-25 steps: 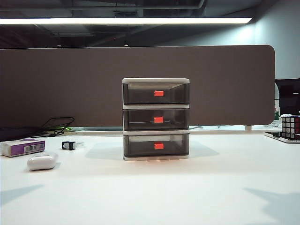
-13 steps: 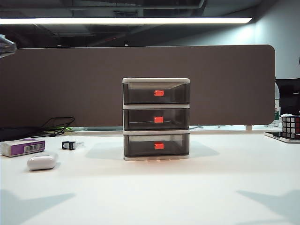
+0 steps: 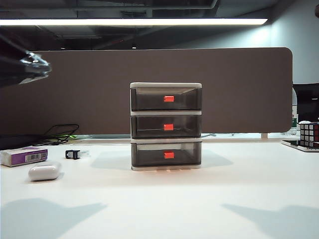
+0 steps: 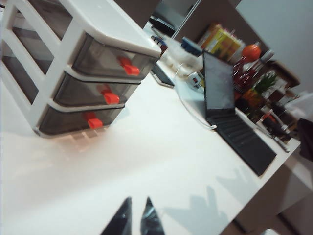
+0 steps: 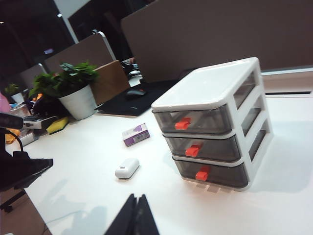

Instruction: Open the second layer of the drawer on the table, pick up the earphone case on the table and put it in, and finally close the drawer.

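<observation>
Exterior view puts the earphone case (image 3: 45, 171) on the surface (image 3: 164, 209), left of the drawer (image 3: 166, 126); glossy, light, probably slippery, best pinched across its short sides. Left gripper (image 4: 135, 220) nearly closed, right gripper (image 5: 134, 215) closed, both empty.

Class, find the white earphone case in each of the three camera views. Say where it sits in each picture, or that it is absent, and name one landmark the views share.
Exterior view: earphone case lies on the table at far left, in front of the purple-and-white box.
Left wrist view: not in it.
Right wrist view: earphone case lies on the table, apart from the drawer.
Shared landmark: the drawer, all layers shut.
</observation>
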Tool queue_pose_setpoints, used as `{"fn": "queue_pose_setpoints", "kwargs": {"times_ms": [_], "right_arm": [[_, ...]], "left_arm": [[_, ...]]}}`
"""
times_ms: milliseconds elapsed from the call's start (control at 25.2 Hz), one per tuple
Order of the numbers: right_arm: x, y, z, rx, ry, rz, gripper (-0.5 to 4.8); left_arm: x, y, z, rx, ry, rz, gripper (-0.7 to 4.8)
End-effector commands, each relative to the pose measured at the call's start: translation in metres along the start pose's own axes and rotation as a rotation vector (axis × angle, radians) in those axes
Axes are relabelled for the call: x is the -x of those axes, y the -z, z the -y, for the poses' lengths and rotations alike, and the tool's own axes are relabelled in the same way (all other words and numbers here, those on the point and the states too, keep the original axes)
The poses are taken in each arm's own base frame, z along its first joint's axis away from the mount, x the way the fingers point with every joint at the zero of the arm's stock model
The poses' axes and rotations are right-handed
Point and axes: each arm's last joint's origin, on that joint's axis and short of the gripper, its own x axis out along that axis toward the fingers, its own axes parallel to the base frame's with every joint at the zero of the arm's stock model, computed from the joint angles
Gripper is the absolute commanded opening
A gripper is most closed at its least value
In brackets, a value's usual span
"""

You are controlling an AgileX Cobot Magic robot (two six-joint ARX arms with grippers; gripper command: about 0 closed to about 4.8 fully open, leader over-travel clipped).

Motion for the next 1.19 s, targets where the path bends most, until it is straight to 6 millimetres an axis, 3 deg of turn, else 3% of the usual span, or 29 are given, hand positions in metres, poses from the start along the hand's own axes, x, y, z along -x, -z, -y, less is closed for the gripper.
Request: {"fn": "queue_pose_setpoints", "kwargs": {"times_ms": [40,199,278,477,516,635,755,1033,1191], "right_arm": [[-0.001,-0.007,-0.002,0.004,0.002,0.001,-0.05],[-0.006,-0.012,0.0,-0.011,0.012,-0.026,-0.05],[-0.01,-0.016,0.001,-0.016,0.021,-0.047,-0.05],[-0.025,-0.037,0.005,0.003,0.039,-0.112,-0.05],[-0.033,-0.044,0.007,0.004,0.04,-0.137,-0.05],[-0.062,-0.06,0.014,-0.012,0.02,-0.238,-0.05],[-0.093,-0.067,0.018,-0.001,-0.023,-0.325,-0.05],[-0.166,-0.08,0.032,0.017,-0.098,-0.44,-0.05],[-0.197,-0.093,0.043,0.013,-0.096,-0.446,-0.05]], "left_arm": [[-0.014,-0.017,0.008,-0.09,-0.005,-0.009,0.31],[-0.041,-0.032,0.011,-0.135,-0.02,-0.032,0.39],[-0.061,-0.035,0.01,-0.129,-0.028,-0.073,0.88],[-0.097,-0.023,0.008,-0.151,-0.005,-0.14,0.9],[-0.103,-0.016,0.006,-0.152,0.004,-0.152,0.98],[-0.114,-0.004,-0.001,-0.146,0.017,-0.182,2.14],[-0.118,0.002,-0.004,-0.14,0.028,-0.207,2.64],[-0.12,-0.003,-0.002,-0.105,0.048,-0.154,2.69],[-0.127,-0.002,0.017,-0.194,-0.11,-0.029,2.69]]}}
